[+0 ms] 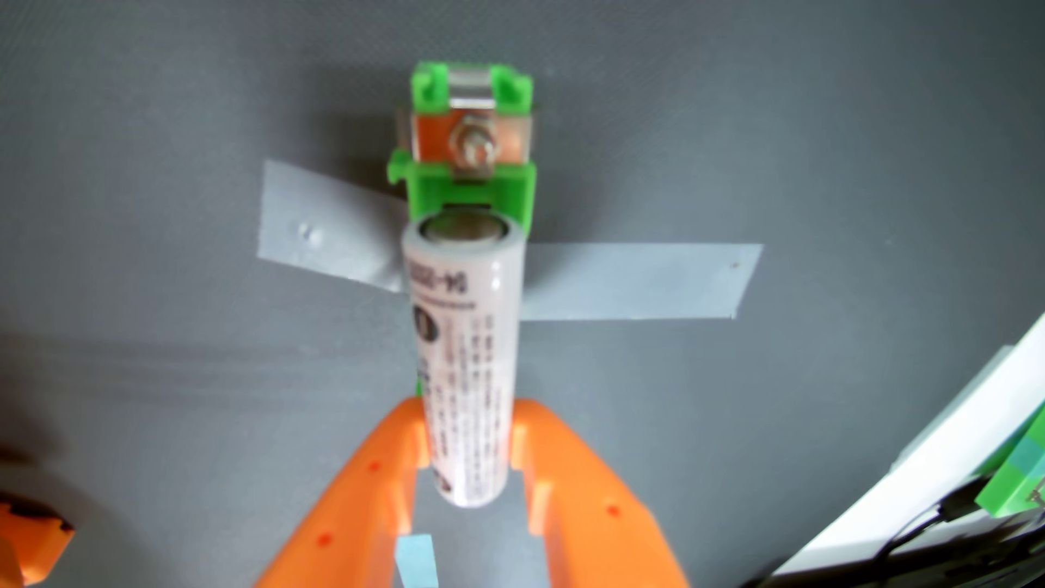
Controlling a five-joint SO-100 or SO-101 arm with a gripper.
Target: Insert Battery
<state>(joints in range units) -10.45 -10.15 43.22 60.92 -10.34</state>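
Note:
A white cylindrical battery (463, 362) with grey print runs up the middle of the wrist view. My orange gripper (468, 435) is shut on its lower half, one finger on each side. The battery's far end, a metal cap, sits just in front of a green battery holder (472, 181) with metal contact plates and a bolt. The holder's near part is hidden behind the battery. Whether the battery touches the holder cannot be told.
Grey tape strips (639, 282) fasten the holder to the dark grey table. A white object with a green block and black cable (961, 469) lies at the lower right. Another orange part (28, 537) shows at the lower left edge.

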